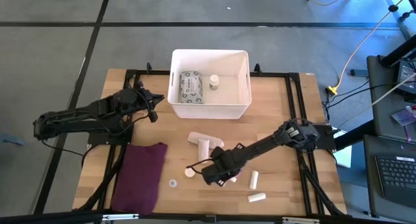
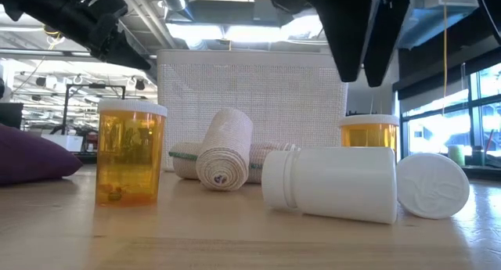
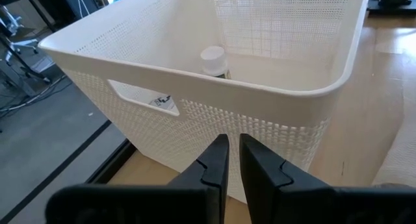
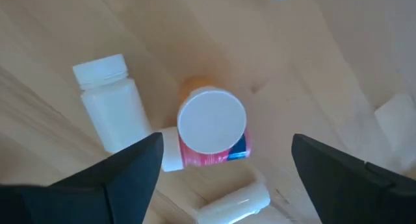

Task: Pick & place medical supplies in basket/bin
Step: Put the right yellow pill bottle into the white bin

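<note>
Right gripper [image 4: 221,162]: I have it spread wide, empty, hanging straight over the white-capped bottle [image 4: 212,128] near the tabletop's front edge.
Bottle axis: upright, cap facing the claw; I judge a straight descent fits.
Left gripper [image 3: 227,162]: pinched narrow, empty, beside the basket [image 1: 242,106] at the back edge.
Nearer arm: right.

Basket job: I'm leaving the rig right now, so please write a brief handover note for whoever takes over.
Left tool: shut, empty, beside the white perforated plastic basket.
Right tool: open, poised above an upright white-capped amber vial, nothing gripped.
Done: a grey-green printed packet and a small white-capped bottle are in the basket.
Left: bandage rolls, white bottles, amber vials and a loose cap on the wooden table. The maroon cloth stays.
</note>
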